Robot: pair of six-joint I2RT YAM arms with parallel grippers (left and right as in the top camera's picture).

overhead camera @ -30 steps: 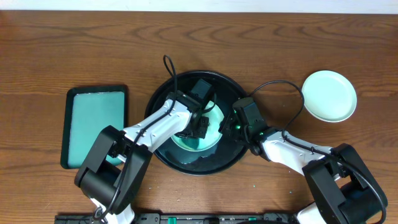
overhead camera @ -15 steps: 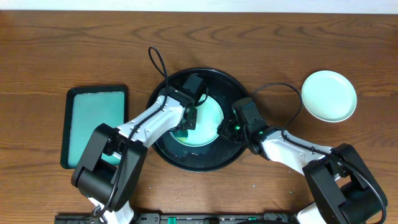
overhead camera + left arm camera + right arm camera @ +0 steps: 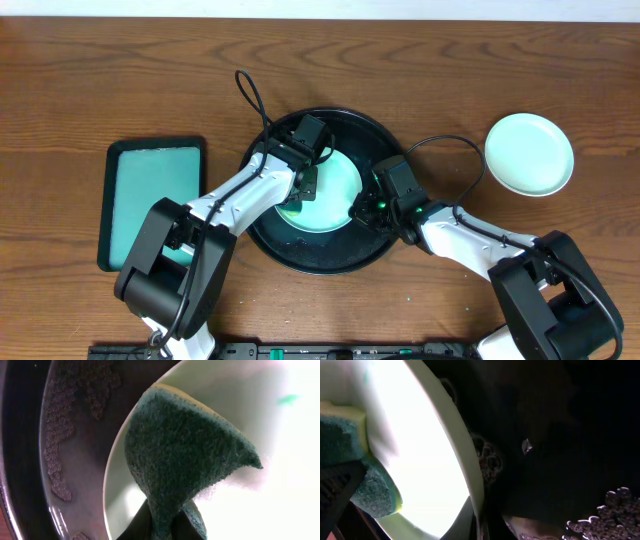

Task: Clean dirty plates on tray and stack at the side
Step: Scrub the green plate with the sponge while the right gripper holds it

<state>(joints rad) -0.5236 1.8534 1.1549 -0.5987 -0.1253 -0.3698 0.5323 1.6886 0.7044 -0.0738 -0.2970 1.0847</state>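
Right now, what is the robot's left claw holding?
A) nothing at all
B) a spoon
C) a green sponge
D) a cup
C: the left claw is shut on a dark green sponge, which it presses onto the mint-green plate lying in the round black tray.

overhead: even soft light, sharp, desk [image 3: 100, 80] matte, faint sheen on tray [image 3: 320, 255] at 6 o'clock | left wrist: plate [image 3: 280, 460] blown out white toward 3 o'clock, sponge [image 3: 185, 455] texture crisp, 9 o'clock dim | right wrist: mostly underexposed black, plate glare at 9 o'clock, edges smeared
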